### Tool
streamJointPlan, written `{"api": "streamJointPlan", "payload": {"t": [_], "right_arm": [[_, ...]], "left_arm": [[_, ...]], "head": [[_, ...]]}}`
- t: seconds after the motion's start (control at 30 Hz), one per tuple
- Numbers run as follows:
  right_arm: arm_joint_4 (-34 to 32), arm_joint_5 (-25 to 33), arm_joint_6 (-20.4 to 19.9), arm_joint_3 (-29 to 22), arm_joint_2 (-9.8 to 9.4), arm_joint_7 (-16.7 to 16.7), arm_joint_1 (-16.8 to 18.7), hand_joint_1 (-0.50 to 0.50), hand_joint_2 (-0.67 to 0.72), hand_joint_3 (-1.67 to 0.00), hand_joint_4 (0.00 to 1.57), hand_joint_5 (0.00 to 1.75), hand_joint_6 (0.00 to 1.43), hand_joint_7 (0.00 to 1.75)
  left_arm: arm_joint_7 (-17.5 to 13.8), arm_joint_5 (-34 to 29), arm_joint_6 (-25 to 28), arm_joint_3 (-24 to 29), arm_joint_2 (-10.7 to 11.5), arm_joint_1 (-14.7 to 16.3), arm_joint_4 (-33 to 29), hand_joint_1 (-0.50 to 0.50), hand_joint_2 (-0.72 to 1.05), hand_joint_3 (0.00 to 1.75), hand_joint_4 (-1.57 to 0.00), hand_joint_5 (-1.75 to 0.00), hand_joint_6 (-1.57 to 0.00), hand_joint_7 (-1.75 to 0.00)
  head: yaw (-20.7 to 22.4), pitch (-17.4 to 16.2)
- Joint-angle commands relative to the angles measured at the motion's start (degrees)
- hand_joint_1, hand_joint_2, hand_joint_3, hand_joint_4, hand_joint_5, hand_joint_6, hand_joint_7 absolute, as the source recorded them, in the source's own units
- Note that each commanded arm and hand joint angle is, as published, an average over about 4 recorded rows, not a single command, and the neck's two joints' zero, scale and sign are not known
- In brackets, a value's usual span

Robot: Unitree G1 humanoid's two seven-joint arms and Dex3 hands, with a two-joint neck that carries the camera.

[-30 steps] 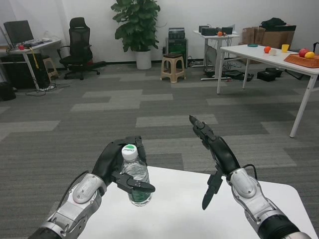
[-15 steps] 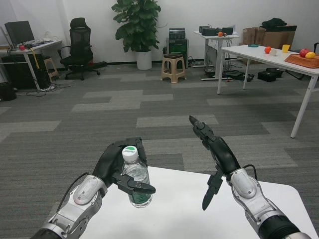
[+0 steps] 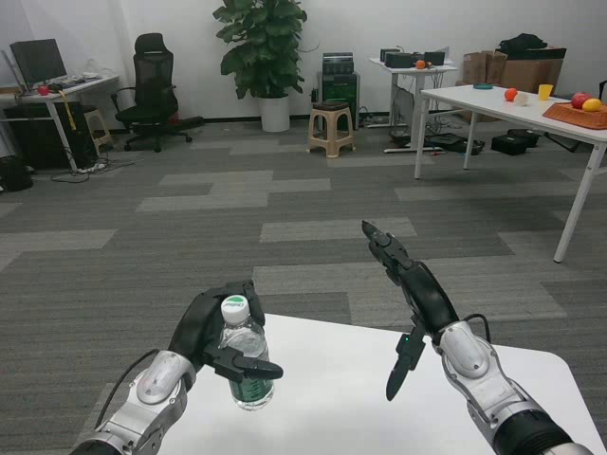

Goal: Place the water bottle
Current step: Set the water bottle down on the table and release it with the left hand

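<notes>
A clear water bottle (image 3: 244, 360) with a white cap and a green label stands upright over the left part of the white table (image 3: 360, 417). My left hand (image 3: 211, 336) grips it around the middle, fingers wrapped across its front. Whether its base touches the tabletop cannot be told. To the right, my right hand (image 3: 410, 294) is raised above the table, open, fingers stretched forward with the thumb pointing down, holding nothing.
The table's far edge runs just behind the bottle, with grey carpet beyond. Another white table (image 3: 512, 104) with fruit stands at the far right. A stool (image 3: 329, 126), a plant (image 3: 258, 47) and an office chair (image 3: 149, 85) stand far back.
My left hand has carried the bottle lower and slightly left, nearer to me. The right hand has stayed in place.
</notes>
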Motion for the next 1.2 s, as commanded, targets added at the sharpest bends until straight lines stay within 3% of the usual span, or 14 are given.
{"api": "streamJointPlan", "payload": {"t": [0.03, 0.3, 0.7, 0.93, 1.13, 1.2], "right_arm": [[0.1, 0.3, -0.4, -0.2, 0.05, -0.3, 0.1, -0.29, 0.53, 0.00, 0.00, 0.00, 0.00, 0.00], [0.1, 0.3, -0.4, 0.0, 0.22, -0.3, 0.1, -0.29, 0.53, 0.00, 0.00, 0.00, 0.00, 0.00], [0.1, 0.3, -0.4, 0.5, 0.36, -0.3, -0.2, -0.29, 0.53, 0.00, 0.00, 0.00, 0.00, 0.00], [0.0, 0.3, -0.4, 0.6, 0.33, -0.4, -0.2, -0.29, 0.53, 0.00, 0.00, 0.00, 0.00, 0.00], [-0.1, 0.3, -0.4, 0.6, 0.27, -0.4, -0.2, -0.29, 0.53, 0.00, 0.00, 0.00, 0.00, 0.00], [-0.2, 0.3, -0.4, 0.6, 0.27, -0.4, -0.2, -0.29, 0.53, 0.00, 0.00, 0.00, 0.00, 0.00]], "left_arm": [[1.5, -2.6, -4.3, -1.6, -0.3, -3.8, 7.5, -0.08, 0.16, 0.26, -1.53, -1.75, -1.39, -1.69], [6.2, -3.1, -10.0, -4.9, -1.1, -7.3, 24.1, -0.09, 0.07, 0.17, -1.50, -1.75, -1.41, -1.75], [10.9, -2.6, -10.6, -8.7, -1.5, -7.5, 31.1, -0.12, -0.02, 0.09, -1.50, -1.75, -1.34, -1.71], [11.7, -2.6, -10.5, -10.6, -1.8, -7.5, 32.2, -0.10, -0.04, 0.09, -1.45, -1.75, -1.37, -1.69], [11.5, -2.6, -9.4, -12.9, -1.8, -7.7, 32.8, -0.06, -0.13, 0.09, -1.32, -1.75, -1.26, -1.68], [11.5, -2.7, -9.2, -13.2, -1.8, -7.8, 32.9, -0.06, -0.17, 0.09, -1.31, -1.75, -1.34, -1.68]], "head": [[-0.1, 0.0], [-0.2, 0.4], [0.2, 0.8], [0.1, 1.1], [0.1, 1.2], [0.1, 1.2]]}}
